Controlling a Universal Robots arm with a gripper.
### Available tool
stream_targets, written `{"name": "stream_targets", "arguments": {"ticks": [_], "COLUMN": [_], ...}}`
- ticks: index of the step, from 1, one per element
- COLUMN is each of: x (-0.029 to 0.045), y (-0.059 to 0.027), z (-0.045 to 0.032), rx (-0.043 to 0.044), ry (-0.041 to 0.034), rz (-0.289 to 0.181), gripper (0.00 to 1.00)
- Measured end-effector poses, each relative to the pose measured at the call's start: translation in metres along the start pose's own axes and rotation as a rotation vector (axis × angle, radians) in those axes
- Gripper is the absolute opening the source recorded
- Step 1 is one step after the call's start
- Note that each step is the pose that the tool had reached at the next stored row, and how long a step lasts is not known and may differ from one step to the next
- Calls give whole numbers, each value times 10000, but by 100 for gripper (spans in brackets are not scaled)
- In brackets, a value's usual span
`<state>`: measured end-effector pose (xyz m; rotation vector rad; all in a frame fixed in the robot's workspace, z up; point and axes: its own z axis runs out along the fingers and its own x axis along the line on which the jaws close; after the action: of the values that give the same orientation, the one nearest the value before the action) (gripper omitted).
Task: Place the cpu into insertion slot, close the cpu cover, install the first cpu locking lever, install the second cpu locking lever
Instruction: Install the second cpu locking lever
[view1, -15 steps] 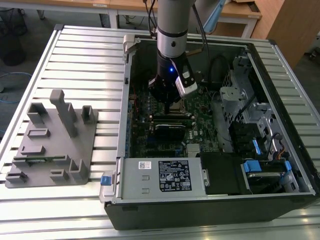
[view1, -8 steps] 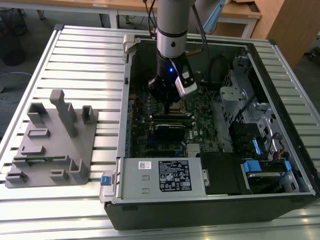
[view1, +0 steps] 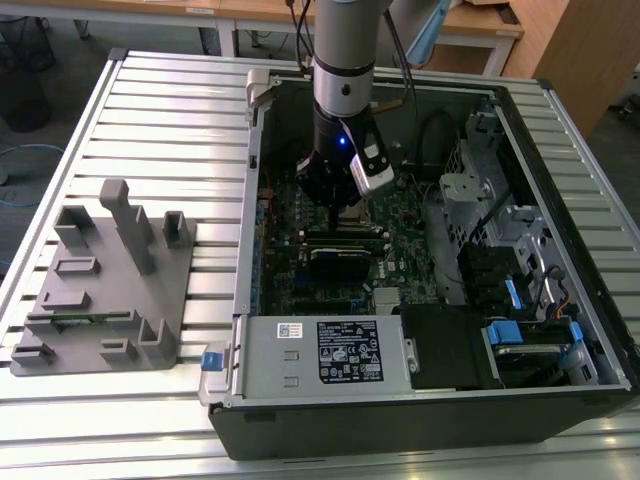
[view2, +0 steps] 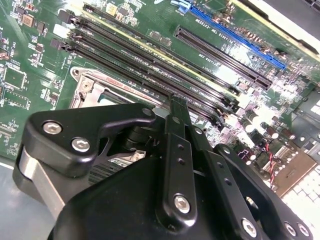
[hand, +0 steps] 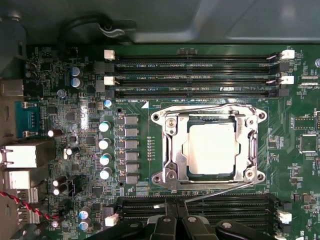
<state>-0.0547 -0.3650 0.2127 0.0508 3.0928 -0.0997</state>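
A: Where do we stand on the socket?

B: In the first wrist view we see the cpu (hand: 213, 148) lying flat in the insertion slot (hand: 189, 150), pale top up. The cpu cover (hand: 172, 145) is down around it, its cut-out framing the chip. One thin locking lever (hand: 207, 108) runs along the cover's edge next to the black memory slots (hand: 195, 75); the other lever (hand: 220, 191) lies along the opposite edge, slightly slanted, its end near the cover's corner. We can't tell whether either is hooked.

A: Gripper?

B: The gripper (hand: 176, 221) sits low over the motherboard (hand: 75, 120), just beside the socket on the slanted-lever side. In the first wrist view its two black fingers (hand: 165, 227) meet with no gap, and the second wrist view shows the fingertips pressed together too, so we read the pincer as clenched with nothing between the pads. Whether it touches the lever, we can't tell.

A: Exterior?

B: The arm (view1: 345, 50) reaches straight down into the open computer case (view1: 560, 240), gripper (view1: 345, 212) over the middle of the board. The grey power supply (view1: 320, 352) sits along the near wall of the case. On the exterior view's left, a grey fixture block (view1: 105, 290) stands on the slatted table (view1: 170, 110), well apart from the case.
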Motion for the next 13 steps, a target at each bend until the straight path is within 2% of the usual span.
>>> {"name": "stream_targets", "arguments": {"ticks": [13], "x": [37], "y": [4], "z": [84], "rx": [1], "ry": [-2], "rz": [1], "gripper": [11]}}
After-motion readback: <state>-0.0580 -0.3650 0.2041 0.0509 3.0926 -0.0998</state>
